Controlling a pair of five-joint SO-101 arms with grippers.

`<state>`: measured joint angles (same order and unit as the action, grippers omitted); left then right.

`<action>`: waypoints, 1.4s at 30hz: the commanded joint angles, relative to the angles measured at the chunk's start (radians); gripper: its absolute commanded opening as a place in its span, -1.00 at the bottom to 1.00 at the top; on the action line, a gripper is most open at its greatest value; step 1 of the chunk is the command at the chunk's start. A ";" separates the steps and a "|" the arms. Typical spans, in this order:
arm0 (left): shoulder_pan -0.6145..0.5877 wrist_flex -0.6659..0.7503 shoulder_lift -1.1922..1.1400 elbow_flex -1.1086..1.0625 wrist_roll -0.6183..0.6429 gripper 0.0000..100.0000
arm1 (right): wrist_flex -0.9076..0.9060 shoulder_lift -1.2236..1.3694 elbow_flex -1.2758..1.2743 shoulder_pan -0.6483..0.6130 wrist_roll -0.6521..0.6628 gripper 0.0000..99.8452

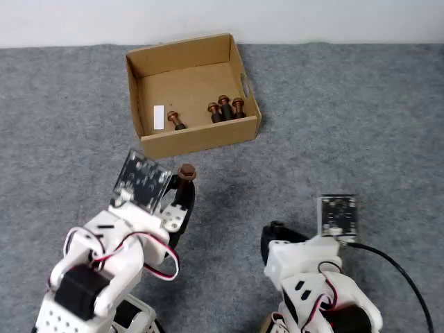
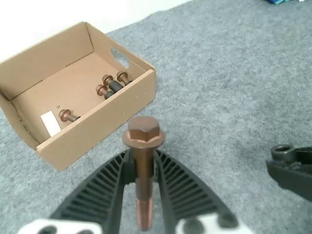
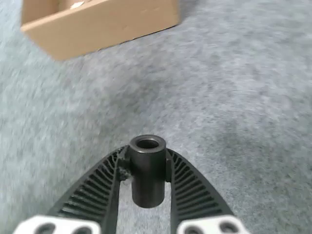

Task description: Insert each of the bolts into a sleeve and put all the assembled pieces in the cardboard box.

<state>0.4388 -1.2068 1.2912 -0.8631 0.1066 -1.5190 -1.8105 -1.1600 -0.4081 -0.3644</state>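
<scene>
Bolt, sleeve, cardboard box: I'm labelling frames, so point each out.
Bolt (image 2: 145, 173), left wrist view, on its shank.
Sleeve (image 3: 147, 175), right wrist view, on its side wall.
Cardboard box (image 1: 201, 139), high view, on its near outer wall.

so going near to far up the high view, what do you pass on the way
right tool holding a sleeve → left tool holding a bolt → cardboard box with finished pieces inside
</scene>
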 commanded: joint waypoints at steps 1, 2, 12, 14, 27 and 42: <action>-0.006 0.064 0.115 -0.058 0.031 -0.99 | 0.039 0.001 0.005 -0.064 0.021 -0.98; -0.006 0.072 0.146 -0.073 0.051 -0.99 | 0.039 0.001 0.005 -0.082 0.021 -0.98; -0.005 0.084 0.423 -0.259 0.104 -0.99 | 0.041 0.002 0.005 -0.320 0.029 -0.98; -0.005 0.083 0.476 -0.289 0.149 -0.99 | 0.065 0.002 0.003 -0.354 0.075 -0.98; -0.003 0.086 0.526 -0.272 0.512 -0.99 | 0.209 0.002 -0.048 -0.495 0.293 -0.98; 0.138 0.230 0.522 -0.277 0.572 -0.99 | 0.312 0.002 -0.078 -0.496 0.427 -0.98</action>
<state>0.5692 -1.0150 1.8067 -1.1715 0.6743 -1.2321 -1.8029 -1.2520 -0.8915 0.0514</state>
